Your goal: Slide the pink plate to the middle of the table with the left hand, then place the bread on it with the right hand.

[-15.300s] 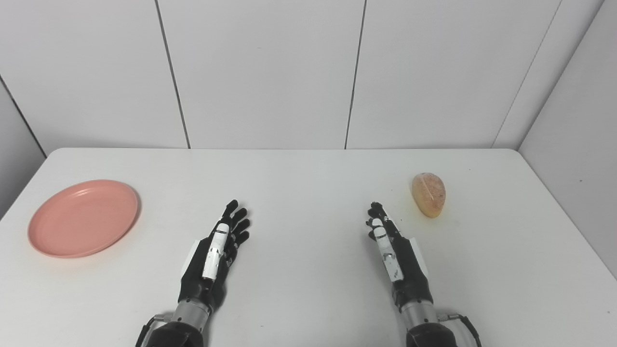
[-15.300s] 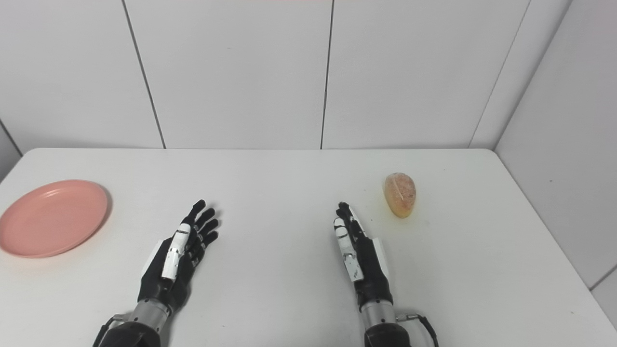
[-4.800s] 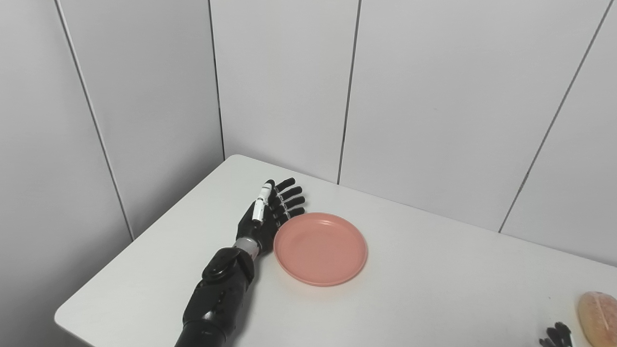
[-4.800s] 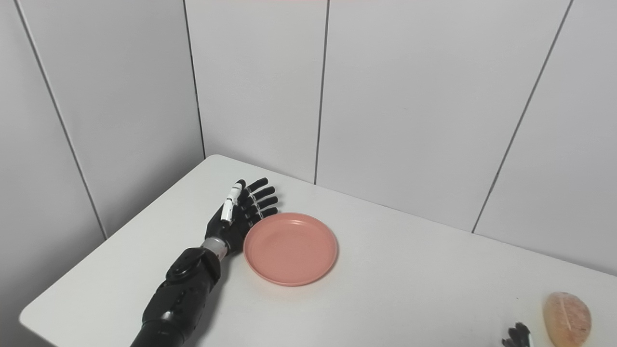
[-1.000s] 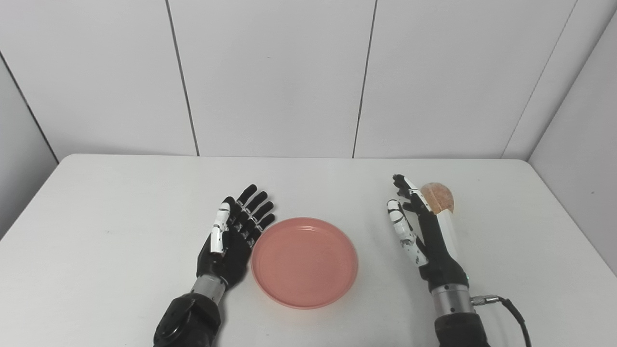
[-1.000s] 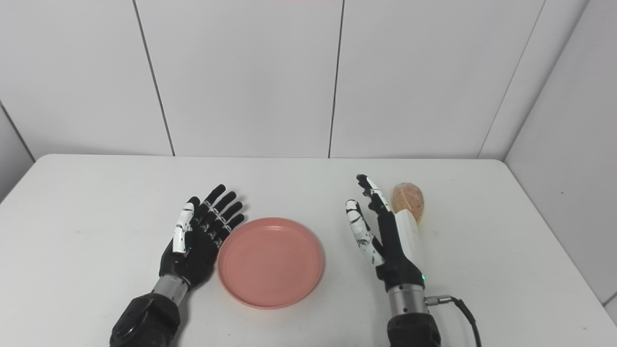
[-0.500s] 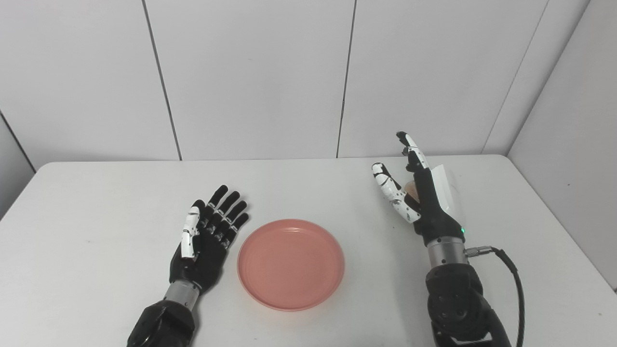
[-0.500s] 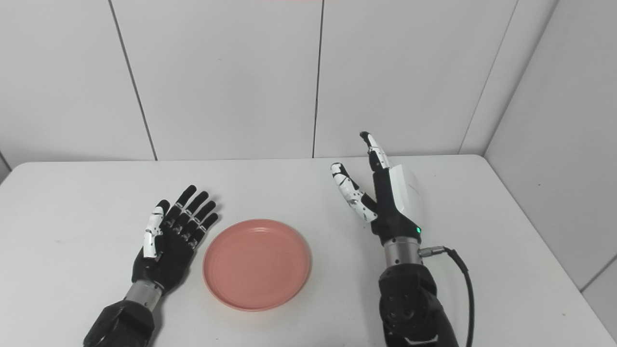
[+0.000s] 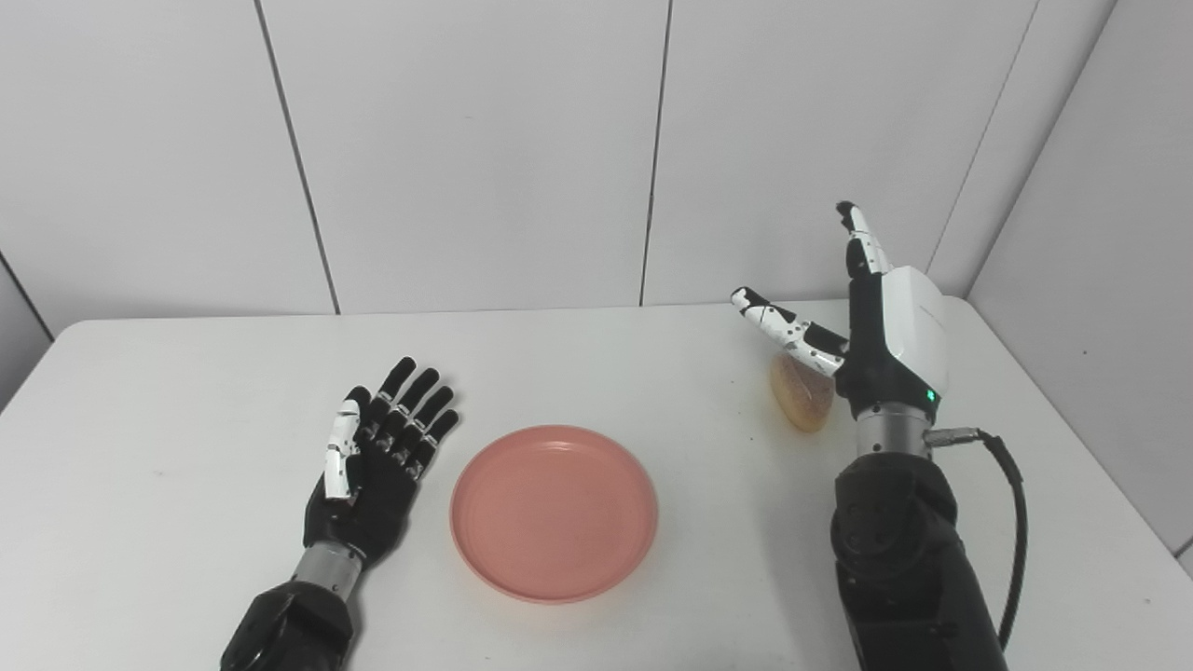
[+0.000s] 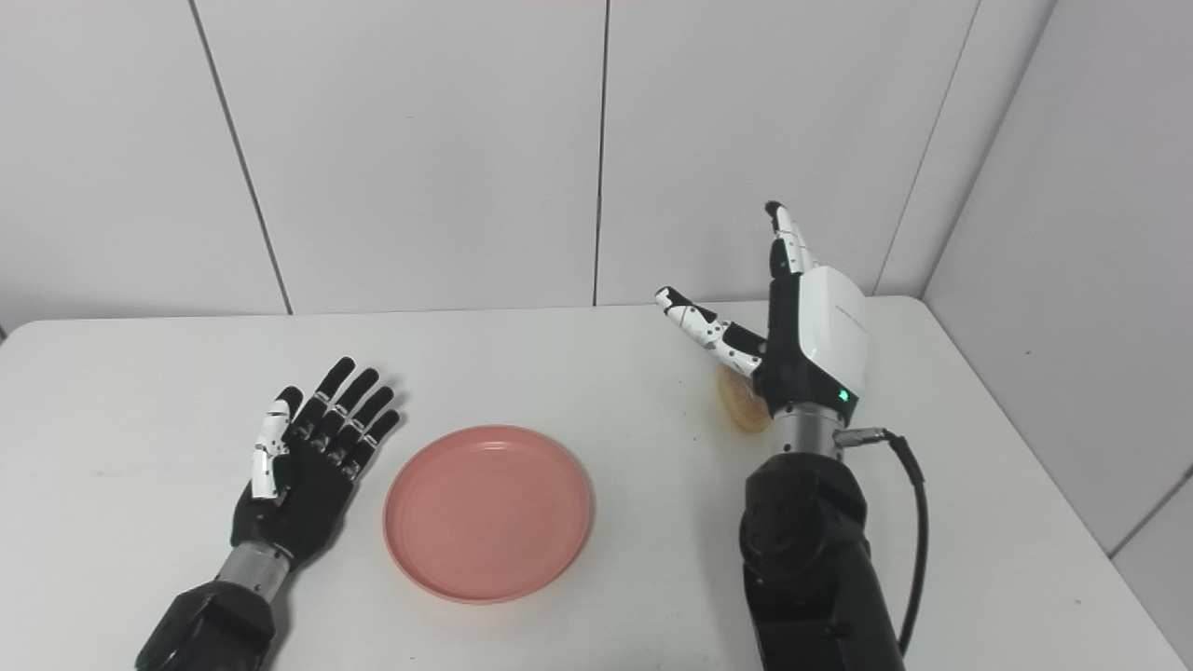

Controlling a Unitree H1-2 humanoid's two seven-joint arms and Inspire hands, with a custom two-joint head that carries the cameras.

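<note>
Item 1, left hand (image 9: 373,466): lies low on the tabletop (image 9: 186,391), palm turned up, fingers (image 9: 410,410) spread apart and straight, empty. Black fingers, one with a white segmented cover. The forearm enters from the lower left edge.

Item 2, pink plate (image 9: 554,511): round, shallow, raised rim, upright and flat on the tabletop. Sits just beside the left hand on its thumb-opposite side, toward the right hand; a narrow strip of tabletop shows between hand and rim, so they are apart. Nothing lies in it.

Item 3, right hand (image 9: 871,321): raised above the tabletop, wrist upright, white back shell facing the right wall. Fingers extended upward, thumb (image 9: 778,321) stretched out sideways toward the plate; spread wide, holding nothing. A green light glows near the wrist and a black cable (image 9: 1011,522) loops from the wrist down along the forearm.

Item 4, bread (image 9: 800,399): oval, tan loaf lying on the tabletop, under the right thumb and just in front of the right palm, on the side facing the plate. Partly hidden by the thumb and wrist. Whether the hand touches it cannot be told; the fingers are not wrapped round it. Well apart from the plate.

Item 5, wall panels (image 9: 466,149): white, with dark vertical seams, behind both hands.
</note>
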